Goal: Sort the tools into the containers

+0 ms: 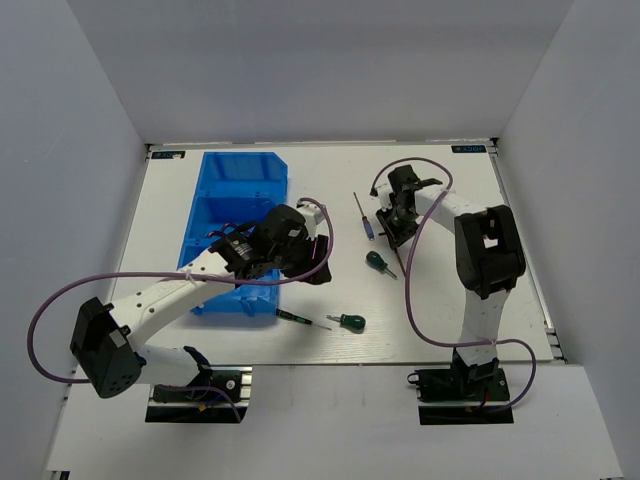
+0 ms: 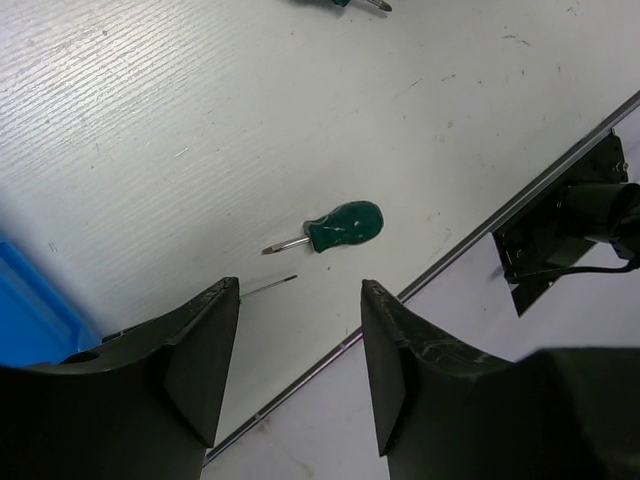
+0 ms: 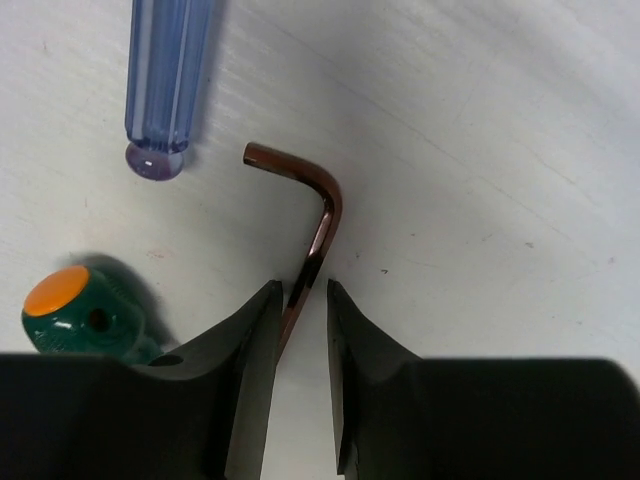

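Hex key (image 3: 322, 215) lies lengthwise between right end effector's (image 3: 305, 297) narrowly parted jaws, bend outward.

Robot lab cell, white table (image 1: 450, 300), plain grey walls (image 1: 320, 70)

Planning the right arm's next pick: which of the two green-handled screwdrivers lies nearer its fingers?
The far green screwdriver, just below the blue-handled screwdriver and beside the right fingers; the near green screwdriver lies much farther toward the front.
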Robot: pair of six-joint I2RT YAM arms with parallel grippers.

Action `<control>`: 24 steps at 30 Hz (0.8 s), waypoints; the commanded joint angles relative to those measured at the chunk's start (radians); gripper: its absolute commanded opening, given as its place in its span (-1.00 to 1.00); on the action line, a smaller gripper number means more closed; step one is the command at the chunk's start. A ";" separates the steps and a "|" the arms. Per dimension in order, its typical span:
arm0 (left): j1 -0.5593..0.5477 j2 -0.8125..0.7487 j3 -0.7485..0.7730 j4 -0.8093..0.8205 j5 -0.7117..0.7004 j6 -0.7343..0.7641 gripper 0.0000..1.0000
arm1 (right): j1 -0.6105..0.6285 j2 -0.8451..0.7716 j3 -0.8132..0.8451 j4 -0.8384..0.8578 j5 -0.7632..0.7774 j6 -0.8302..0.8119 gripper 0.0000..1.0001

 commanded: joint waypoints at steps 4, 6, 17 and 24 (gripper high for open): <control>-0.005 -0.040 -0.006 -0.014 -0.039 -0.017 0.24 | 0.001 0.034 -0.049 0.053 0.043 -0.005 -0.44; -0.014 -0.049 -0.006 -0.014 -0.039 -0.017 0.24 | 0.001 0.041 -0.074 0.053 0.043 0.009 -0.53; -0.014 -0.068 -0.006 -0.014 -0.057 -0.026 0.24 | -0.010 0.028 -0.077 0.025 -0.082 0.045 -1.00; -0.014 -0.184 -0.006 0.041 -0.145 -0.045 0.24 | -0.010 0.017 0.257 -0.059 -0.381 -0.014 -1.00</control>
